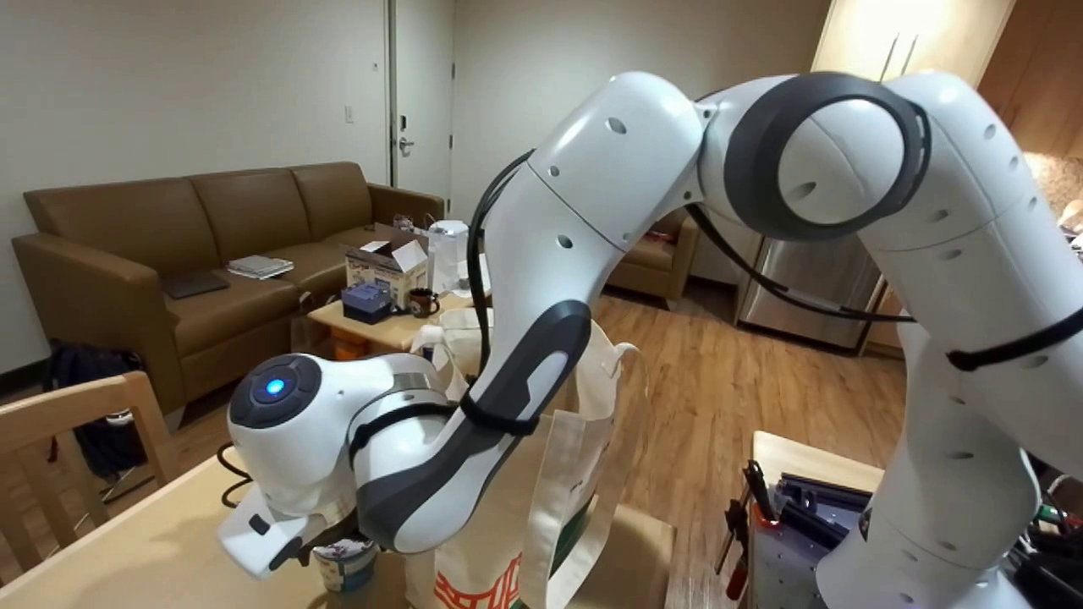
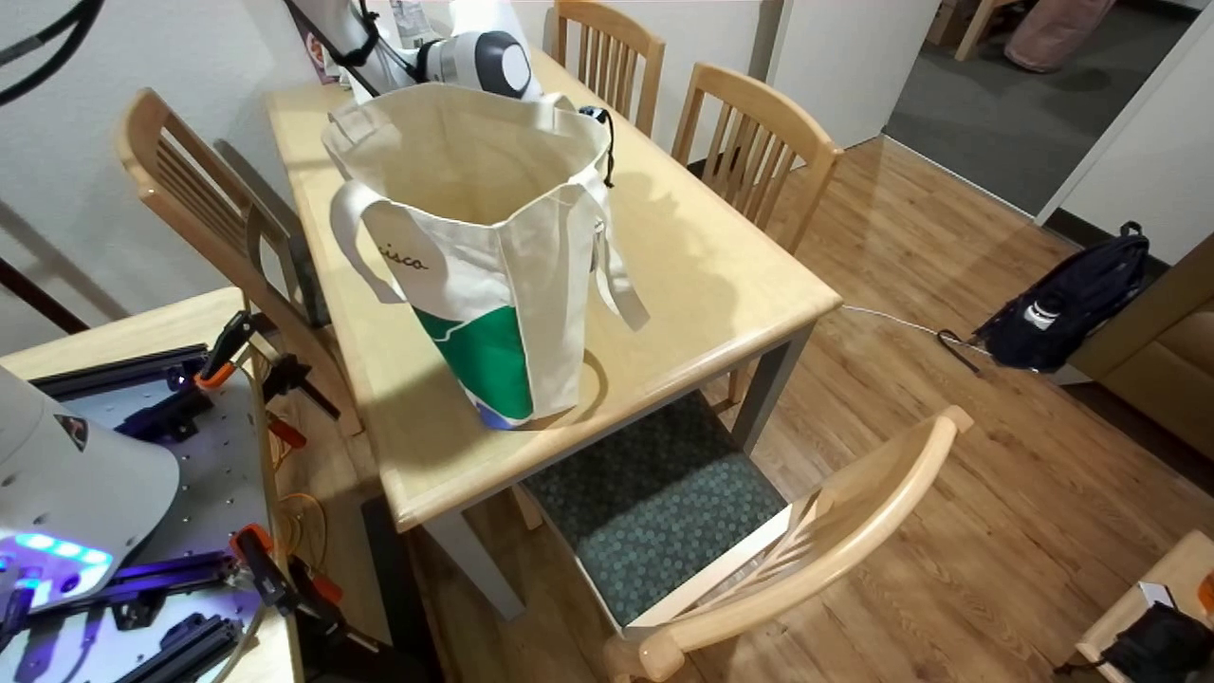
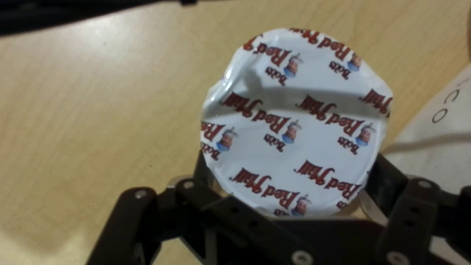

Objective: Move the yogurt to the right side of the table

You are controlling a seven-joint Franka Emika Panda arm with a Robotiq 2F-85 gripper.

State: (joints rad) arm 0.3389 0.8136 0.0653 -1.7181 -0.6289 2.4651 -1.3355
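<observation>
The yogurt (image 3: 294, 121) is a cup with a white lid printed with red lettering, filling the middle of the wrist view. In an exterior view the yogurt (image 1: 345, 565) shows as a pale cup with a blue-green band, below the wrist and left of the bag. My gripper (image 3: 290, 173) has a finger on each side of the cup, with the tips tucked under the lid's rim, open around it. The lid hides the fingertips. I cannot tell whether the cup's bottom touches the table (image 1: 144, 558). The table also shows in an exterior view (image 2: 702, 275), where the bag hides the yogurt and gripper.
A tall cream tote bag (image 1: 486, 507) stands right beside the gripper on the table; it also shows in an exterior view (image 2: 474, 237). Its side shows at the right of the wrist view (image 3: 438, 147). Wooden chairs (image 2: 759, 152) surround the table.
</observation>
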